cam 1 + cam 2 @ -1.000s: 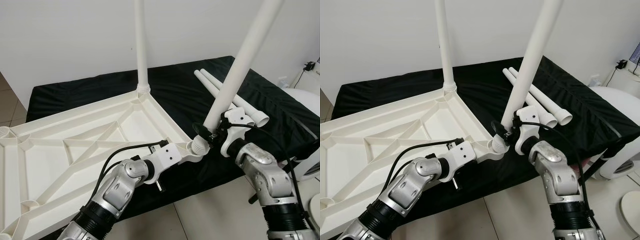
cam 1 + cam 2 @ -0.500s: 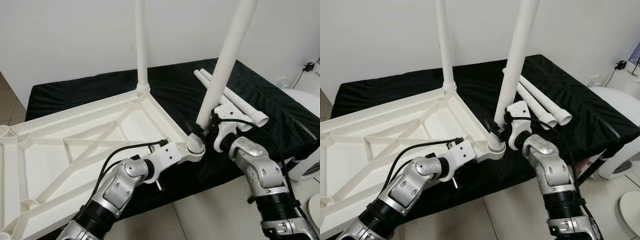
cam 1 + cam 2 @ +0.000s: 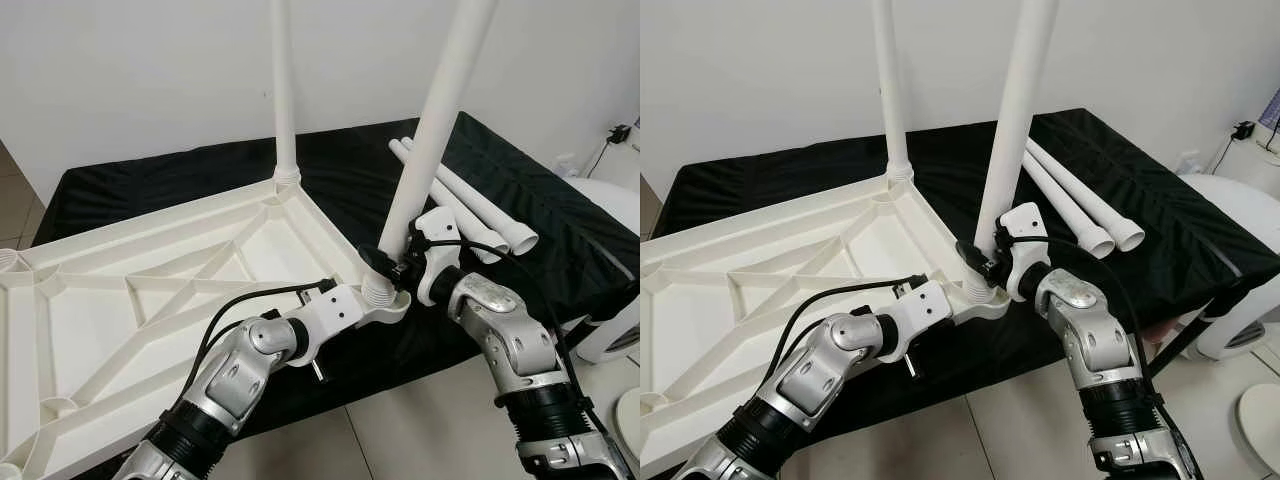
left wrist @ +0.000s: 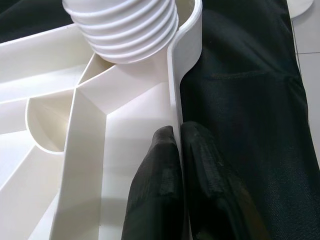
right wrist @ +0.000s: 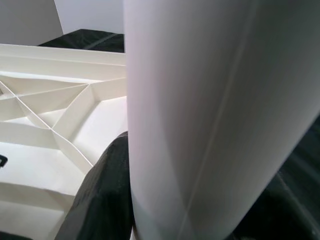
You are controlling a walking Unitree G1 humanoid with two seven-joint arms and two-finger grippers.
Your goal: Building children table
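Tabletop [image 3: 150, 300], white plastic and turned underside up with its ribs showing, lies on a black-covered surface [image 3: 560, 250], a table under a black cloth. One leg [image 3: 284, 100] stands upright in the far corner socket. The right gripper [image 3: 385, 262] has its black fingers [image 5: 102, 195] pinching a second leg [image 3: 430, 130] low on its shaft; this leg leans slightly, and its ribbed end [image 4: 125, 27] sits at the near corner socket, though whether it is fully seated is hard to judge. The left gripper [image 4: 177, 150] has its fingers pressed together on the tabletop's thin rim just beside that corner, one finger on each side of the wall. Two spare legs [image 3: 470, 200] lie side by side on the black cover beyond the right arm.
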